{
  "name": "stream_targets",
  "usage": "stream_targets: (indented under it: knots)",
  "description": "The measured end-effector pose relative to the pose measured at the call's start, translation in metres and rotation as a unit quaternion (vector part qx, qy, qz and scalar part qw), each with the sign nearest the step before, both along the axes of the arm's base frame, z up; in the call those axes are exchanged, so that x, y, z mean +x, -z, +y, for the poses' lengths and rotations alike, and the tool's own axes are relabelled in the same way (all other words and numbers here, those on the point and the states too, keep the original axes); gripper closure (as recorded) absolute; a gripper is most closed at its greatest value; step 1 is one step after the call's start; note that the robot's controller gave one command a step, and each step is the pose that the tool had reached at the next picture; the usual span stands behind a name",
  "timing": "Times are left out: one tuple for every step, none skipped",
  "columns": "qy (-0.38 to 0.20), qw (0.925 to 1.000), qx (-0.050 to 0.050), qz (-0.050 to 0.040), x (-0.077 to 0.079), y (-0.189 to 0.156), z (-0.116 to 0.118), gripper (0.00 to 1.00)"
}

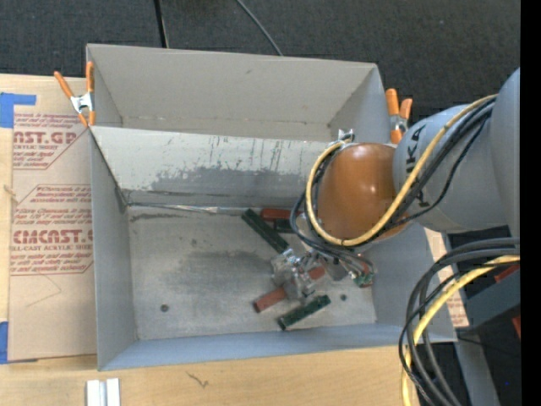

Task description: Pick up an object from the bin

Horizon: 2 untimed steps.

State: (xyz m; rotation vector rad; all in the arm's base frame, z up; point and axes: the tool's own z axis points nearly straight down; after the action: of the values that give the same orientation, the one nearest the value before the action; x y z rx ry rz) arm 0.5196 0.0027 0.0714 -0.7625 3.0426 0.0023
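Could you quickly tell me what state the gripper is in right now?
Gripper: cannot be told; it is over a reddish-brown bar and a green strip at the bin's front right.

- Pretty even brightness overall, nothing blown out.
- The grey metal bin (228,83) catches the most light on its upper back wall, while its left wall is noticeably darker.
- The glossy orange-brown dome cover (355,194) on the wrist only has a soft sheen near its top, no hard glare.
- The bin floor looks dimmer under the arm, so the metal gripper (296,275) and the small flat green stick (304,310) beside it sit in soft shade.
- The dark carpet (380,15) behind the bin is nearly black.
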Motion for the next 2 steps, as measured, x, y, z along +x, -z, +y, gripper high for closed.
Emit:
stream_targets:
  knots:
    - [0.000,1.0000,0.000,0.0010,-0.0008,0.0010,-0.0002,0.00]
    - [0.000,1.0000,0.000,0.0002,0.0000,-0.0001,-0.0006,1.00]
